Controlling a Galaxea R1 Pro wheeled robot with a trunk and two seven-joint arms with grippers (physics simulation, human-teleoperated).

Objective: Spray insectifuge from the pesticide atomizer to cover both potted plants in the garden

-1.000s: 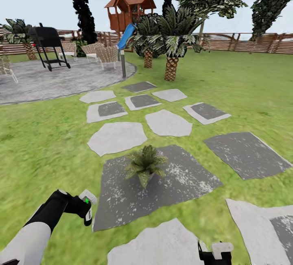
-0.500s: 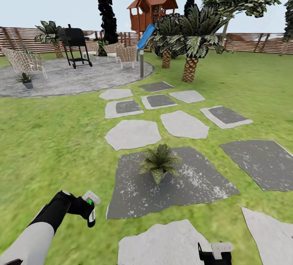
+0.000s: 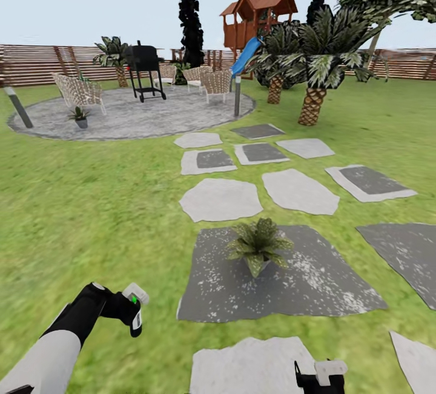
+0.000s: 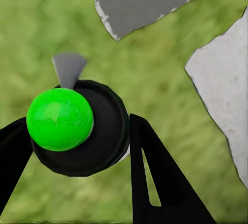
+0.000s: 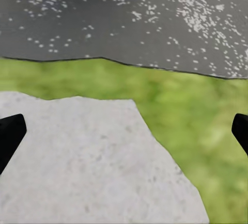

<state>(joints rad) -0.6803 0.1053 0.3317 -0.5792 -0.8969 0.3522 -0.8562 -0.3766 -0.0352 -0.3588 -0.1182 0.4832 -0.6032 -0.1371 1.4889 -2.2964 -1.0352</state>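
A pesticide atomizer [image 3: 134,311] is gripped by the left gripper [image 3: 128,314], held low over the lawn [image 3: 91,212] on a bent black-and-white arm.

In the left wrist view, its black fingers [image 4: 155,177] are clamped around the bottle's round dark body and glossy green cap. The right gripper [image 5: 124,136] is spread wide above a pale, grainy stepping stone [image 5: 77,162]. One leafy potted plant [image 3: 259,247] is set on a dark speckled slab [image 3: 284,279]; another [image 3: 79,117] is seen on the round paved patio [image 3: 133,118].

Left end effector [image 3: 134,315] clamped around atomizer [image 4: 77,128], right end effector [image 5: 124,131] spread
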